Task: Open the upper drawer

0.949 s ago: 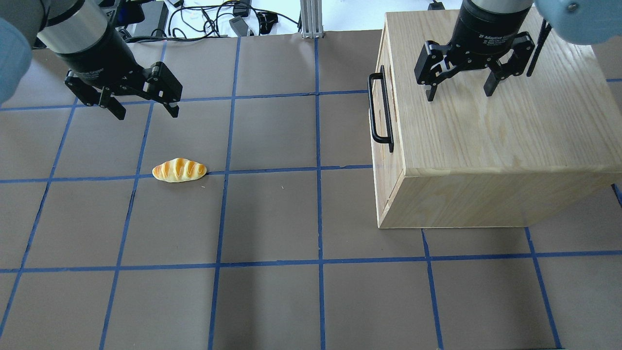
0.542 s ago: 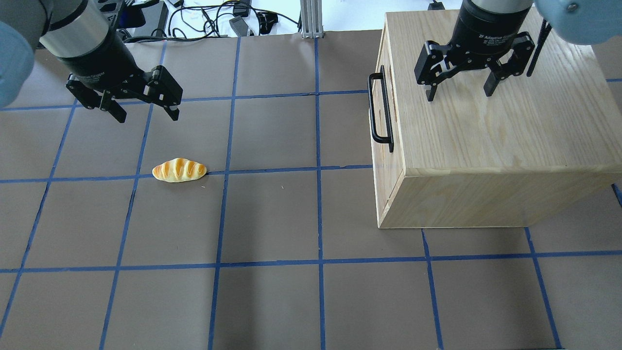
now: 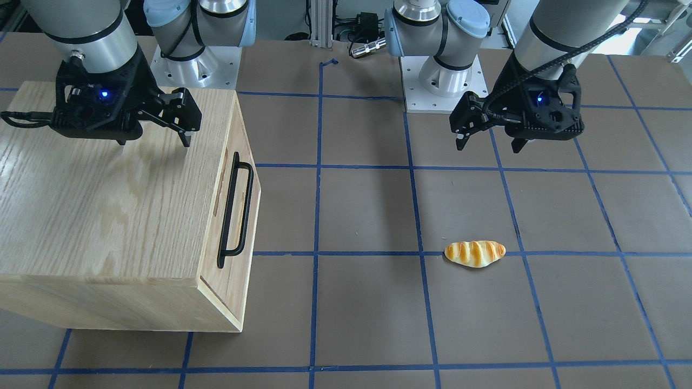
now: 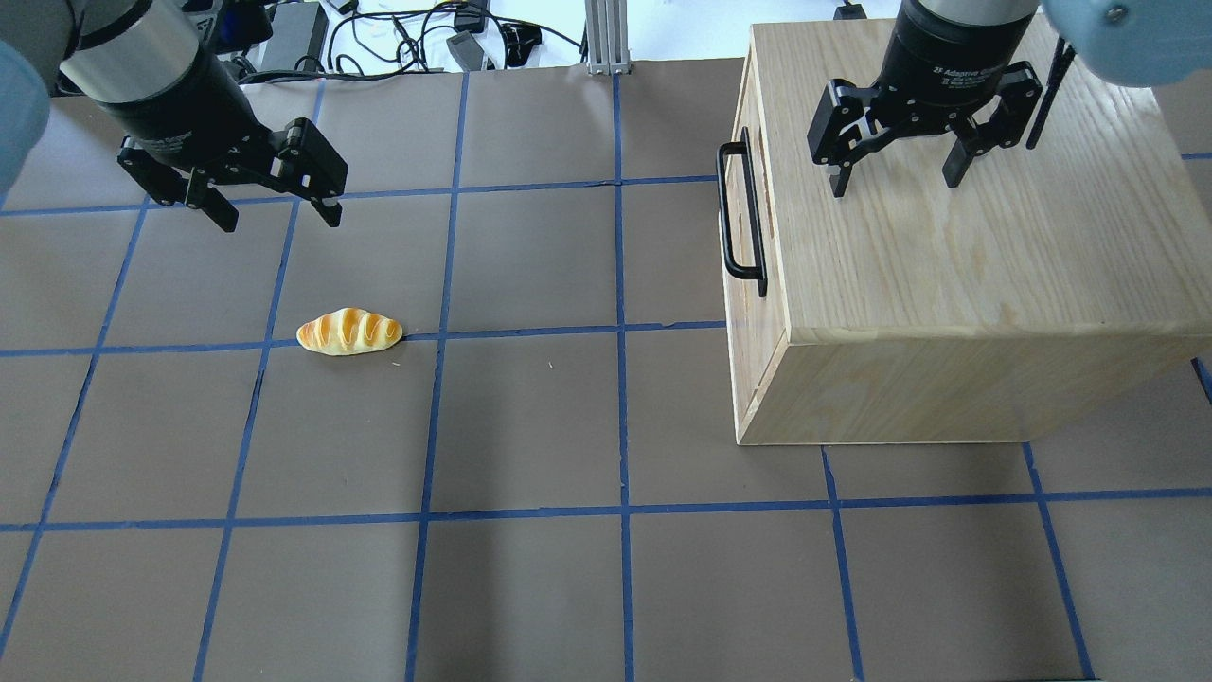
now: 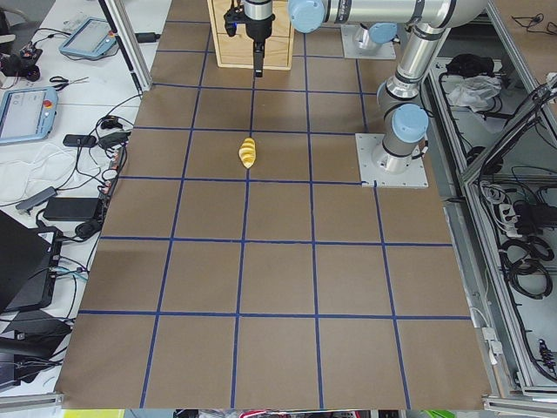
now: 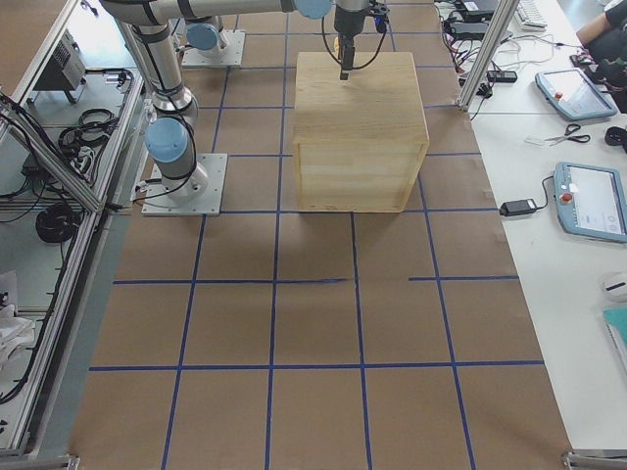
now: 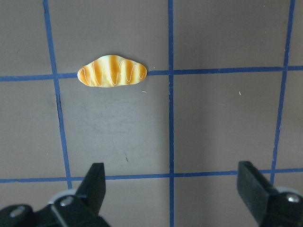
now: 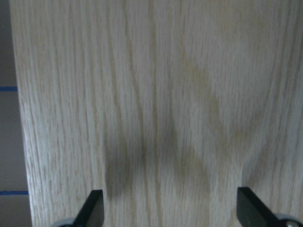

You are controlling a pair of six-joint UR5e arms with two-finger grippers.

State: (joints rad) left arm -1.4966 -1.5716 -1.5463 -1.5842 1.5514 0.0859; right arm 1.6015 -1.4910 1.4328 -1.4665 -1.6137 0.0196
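The upper drawer (image 4: pixel 738 210) is the top part of the oak cabinet's front and stands shut, flush with the body. Its black bar handle (image 4: pixel 723 210) faces the middle of the table; drawer (image 3: pixel 238 210) and handle (image 3: pixel 227 210) also show in the front-facing view. My right gripper (image 4: pixel 895 185) hangs open and empty over the cabinet's grained top (image 8: pixel 156 94), behind the drawer front and apart from the handle; it also shows in the front-facing view (image 3: pixel 154 143). My left gripper (image 4: pixel 279 220) is open and empty above the mat far to the left, seen too in the front-facing view (image 3: pixel 489 147).
The oak cabinet (image 4: pixel 947 265) fills the right side of the table. A striped bread roll (image 4: pixel 349 332) lies on the mat in front of my left gripper, also in the left wrist view (image 7: pixel 112 71). Cables and power bricks (image 4: pixel 454 38) lie beyond the far edge.
My left gripper has barely moved. The right gripper and the drawer have not moved.
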